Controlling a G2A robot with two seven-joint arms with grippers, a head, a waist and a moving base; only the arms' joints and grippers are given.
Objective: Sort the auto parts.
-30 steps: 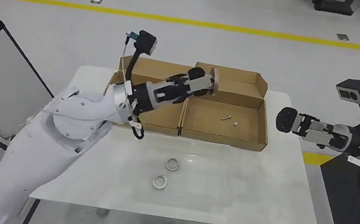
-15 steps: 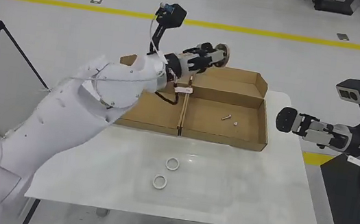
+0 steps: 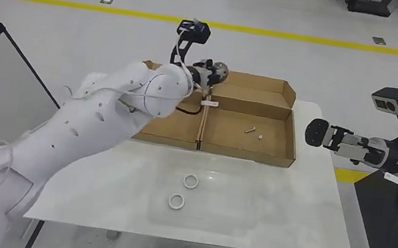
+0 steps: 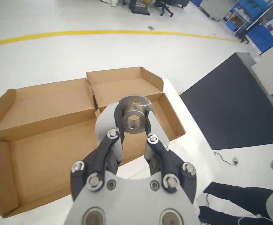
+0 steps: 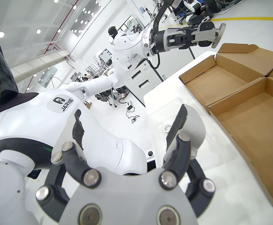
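Silver flange (image 4: 130,111), brown box (image 3: 228,137), white table (image 3: 263,210)

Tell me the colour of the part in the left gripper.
Silver-grey metal part; clearest in left wrist view.

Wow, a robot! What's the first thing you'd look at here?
The shiny metal part, pinched in the left gripper's fingers, up in the air over the far side of the brown boxes. Next come two white rings lying on the table in front of the boxes, and the right gripper, open by the table's right edge.
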